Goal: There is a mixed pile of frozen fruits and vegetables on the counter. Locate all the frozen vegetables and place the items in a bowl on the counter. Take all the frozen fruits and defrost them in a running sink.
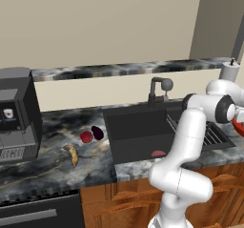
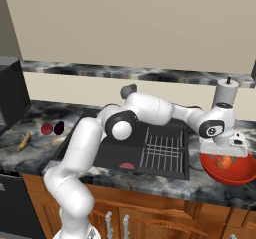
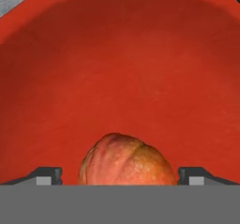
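My gripper [image 2: 225, 153] hangs just over the red-orange bowl [image 2: 237, 175] at the right end of the counter [image 2: 165, 183]. The hand view looks into the bowl [image 3: 120, 68]. An orange-red round piece [image 3: 124, 160] lies in it between my fingertips [image 3: 49, 176], with gaps on both sides, so the gripper [image 3: 121, 176] is open. The same piece [image 2: 224, 162] shows from the right base view. Left of the sink [image 1: 138, 131], the red ball [image 1: 86, 137], the dark purple aubergine [image 1: 97, 132] and the banana [image 1: 72, 154] lie on the counter [image 1: 57, 127].
A flat pinkish-red oval [image 1: 158, 153] lies on the sink floor, beside a wire rack [image 2: 162, 150]. The grey tap [image 1: 159, 91] stands behind the basin. A coffee machine [image 1: 16, 115] is at the far left. A white paper towel roll [image 2: 225, 90] stands behind the bowl.
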Available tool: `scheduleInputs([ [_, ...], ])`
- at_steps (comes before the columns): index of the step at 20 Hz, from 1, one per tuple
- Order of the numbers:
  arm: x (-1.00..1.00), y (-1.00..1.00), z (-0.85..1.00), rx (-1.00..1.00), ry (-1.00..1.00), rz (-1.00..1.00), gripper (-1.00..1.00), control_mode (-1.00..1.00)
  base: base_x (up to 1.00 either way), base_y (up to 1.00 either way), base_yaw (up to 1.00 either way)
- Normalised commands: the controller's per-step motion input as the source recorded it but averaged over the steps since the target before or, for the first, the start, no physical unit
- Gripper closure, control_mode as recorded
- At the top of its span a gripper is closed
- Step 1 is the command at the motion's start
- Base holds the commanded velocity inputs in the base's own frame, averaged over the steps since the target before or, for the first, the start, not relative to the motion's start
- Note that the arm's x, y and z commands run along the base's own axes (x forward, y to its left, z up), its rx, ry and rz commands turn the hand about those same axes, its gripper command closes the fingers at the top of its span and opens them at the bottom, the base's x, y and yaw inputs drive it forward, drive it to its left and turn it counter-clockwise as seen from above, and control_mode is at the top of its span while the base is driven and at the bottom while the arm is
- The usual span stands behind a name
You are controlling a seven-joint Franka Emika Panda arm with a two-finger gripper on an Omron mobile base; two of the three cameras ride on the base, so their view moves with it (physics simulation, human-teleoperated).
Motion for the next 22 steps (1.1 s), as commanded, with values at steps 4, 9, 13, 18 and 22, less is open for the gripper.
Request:
scheduleInputs([
  [4,-0.07,0.02,0.47,0.0,0.06,-0.03,-1.0,-1.0,0.0,0.0,0.0],
  [9,-0.22,0.16,0.65,0.0,-0.03,-0.05,-1.0,-1.0,0.0,0.0,0.0],
  [13,-0.41,0.84,0.22,0.05,-0.15,0.0,-1.0,-1.0,0.0,0.0,0.0],
  [18,-0.38,1.0,0.08,0.0,-0.17,0.0,-1.0,-1.0,0.0,0.0,0.0],
  [22,-0.17,1.0,0.16,-0.07,-0.07,0.0,-1.0,-1.0,0.0,0.0,0.0],
])
